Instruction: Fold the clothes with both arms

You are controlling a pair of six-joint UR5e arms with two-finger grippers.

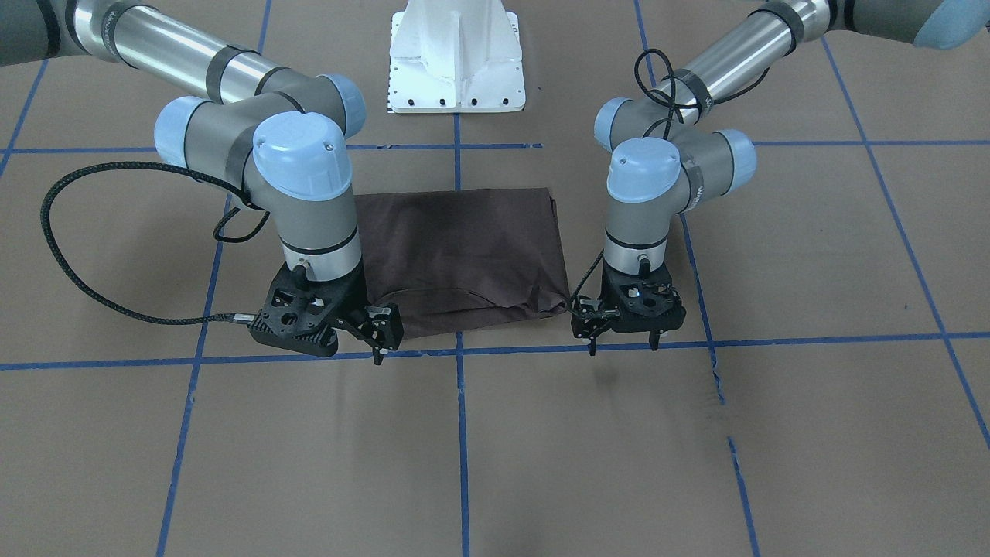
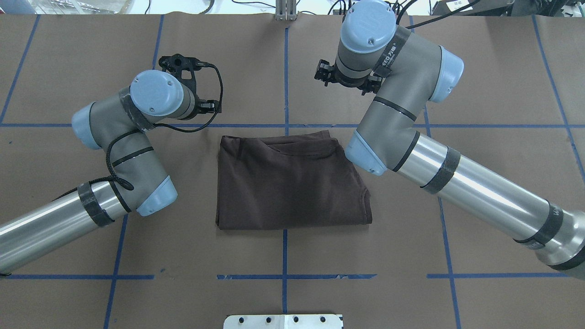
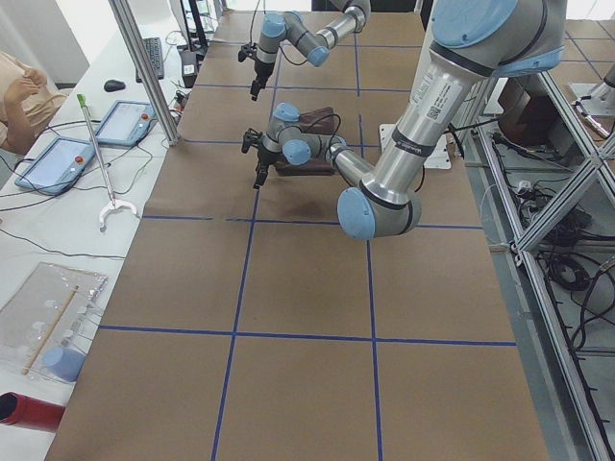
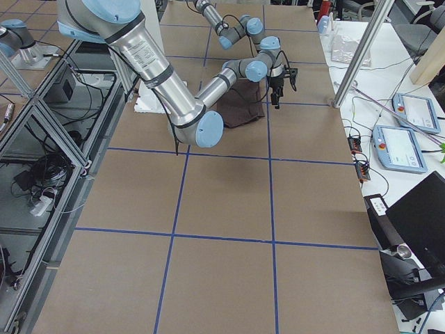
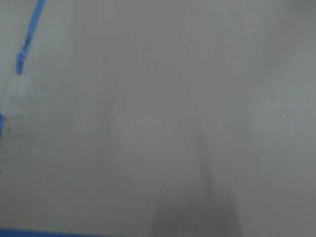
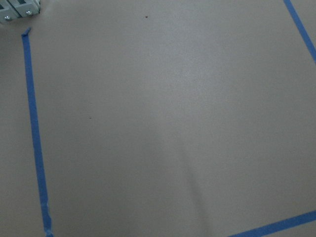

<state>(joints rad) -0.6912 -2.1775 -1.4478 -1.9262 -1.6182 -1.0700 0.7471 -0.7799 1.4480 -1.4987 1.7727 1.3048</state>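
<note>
T-shirt (image 2: pixel 292 183), dark brown, lay folded into a rough rectangle flat on the brown-papered table (image 2: pixel 480 256), near its middle and between the two arms, with a curved seam showing along its far edge. The left gripper (image 1: pixel 623 344) hung just past the shirt's far left corner, pointing down, its jaws spread wide with nothing between them; it stood just beside the cloth without touching it. The right gripper (image 1: pixel 375 340) hung at the far right corner, close over the cloth's edge; its body was turned side-on and partly hidden by the wrist, but its jaws were spread wide. Blue tape lines (image 2: pixel 285 68) divided the table into squares. Both wrist views showed bare paper and tape, the left one blurred. A white pedestal base (image 1: pixel 456 54) stood at the near edge.
</note>
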